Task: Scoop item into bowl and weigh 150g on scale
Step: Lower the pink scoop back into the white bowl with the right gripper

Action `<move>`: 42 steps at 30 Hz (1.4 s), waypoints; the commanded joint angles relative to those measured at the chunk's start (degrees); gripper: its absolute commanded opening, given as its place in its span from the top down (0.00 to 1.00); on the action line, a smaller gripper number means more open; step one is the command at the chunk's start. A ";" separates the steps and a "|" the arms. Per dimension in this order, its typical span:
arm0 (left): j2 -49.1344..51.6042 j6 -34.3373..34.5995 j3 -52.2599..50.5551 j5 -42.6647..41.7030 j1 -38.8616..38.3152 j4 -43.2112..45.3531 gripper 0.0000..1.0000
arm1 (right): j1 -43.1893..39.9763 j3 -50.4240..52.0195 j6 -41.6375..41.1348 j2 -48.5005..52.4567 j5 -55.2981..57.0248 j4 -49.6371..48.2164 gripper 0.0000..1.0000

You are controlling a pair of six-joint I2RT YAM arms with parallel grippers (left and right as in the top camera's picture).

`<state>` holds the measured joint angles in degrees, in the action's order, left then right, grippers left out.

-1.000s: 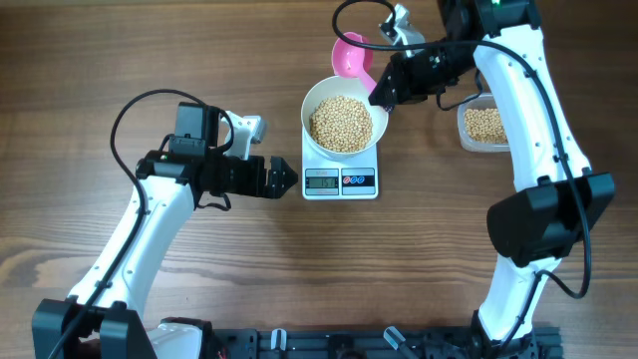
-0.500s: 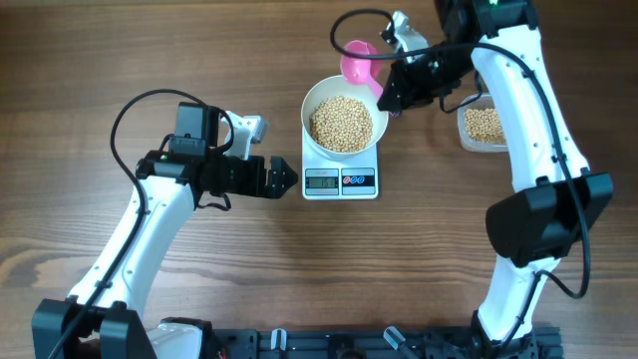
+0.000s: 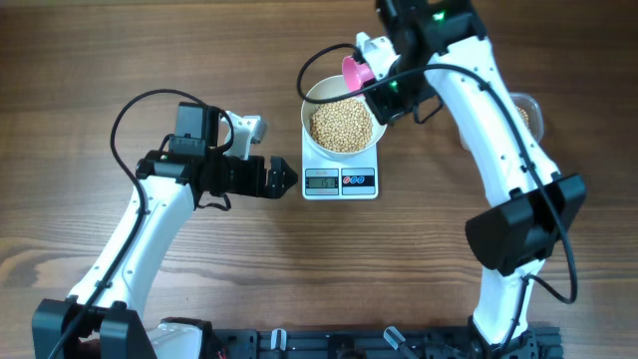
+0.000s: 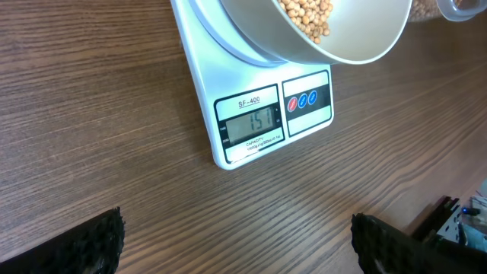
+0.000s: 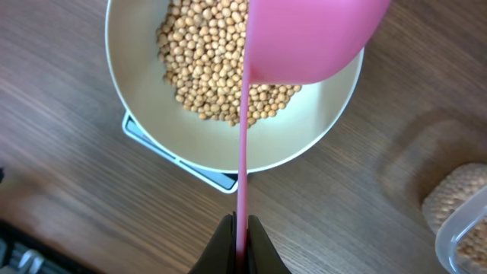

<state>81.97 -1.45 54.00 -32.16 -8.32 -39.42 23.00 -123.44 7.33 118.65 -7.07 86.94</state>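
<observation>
Pink plastic fills the top of the right wrist view: the scoop (image 5: 304, 34) hangs over the far rim of the white bowl (image 5: 304, 141), its thin handle pinched edge-on in the clenched right gripper (image 5: 242, 242). The beans (image 5: 205, 53) lie heaped in the bowl, which sits on the scale (image 4: 251, 125). The display appears to sit a touch over the target. We cannot tell whether the scoop holds any more beans, and that is the main risk: a tilt over the bowl would drop them in and push the weight further past the mark. A brush of the scoop against the rim would press on the scale, upset the reading, or nudge the bowl off centre. The narrow handle may also twist in so slim a pinch. The left gripper (image 3: 284, 178) stands spread wide and empty just beside the scale's left edge, where a stray move could bump it. The clear tub (image 5: 464, 228) lies off to the right on the wooden table (image 4: 91, 114).
</observation>
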 commanded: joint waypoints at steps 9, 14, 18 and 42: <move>0.22 -1.16 1.09 0.37 -0.15 0.20 0.00 | 3.17 2.14 -4.59 4.92 6.10 -0.57 0.96; 0.22 -1.16 1.09 0.37 -0.15 0.20 0.00 | 4.76 7.19 -6.40 4.92 8.96 -1.20 0.96; 0.22 -1.16 1.09 0.37 -0.15 0.20 0.00 | 5.22 9.73 -6.43 4.92 9.01 -2.34 0.96; 0.22 -1.16 1.09 0.37 -0.15 0.20 0.00 | 5.20 9.73 -5.81 4.92 -4.35 -4.46 0.96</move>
<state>81.97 -1.45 54.00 -32.16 -8.32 -39.40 28.10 -113.73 1.72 122.80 -5.58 82.61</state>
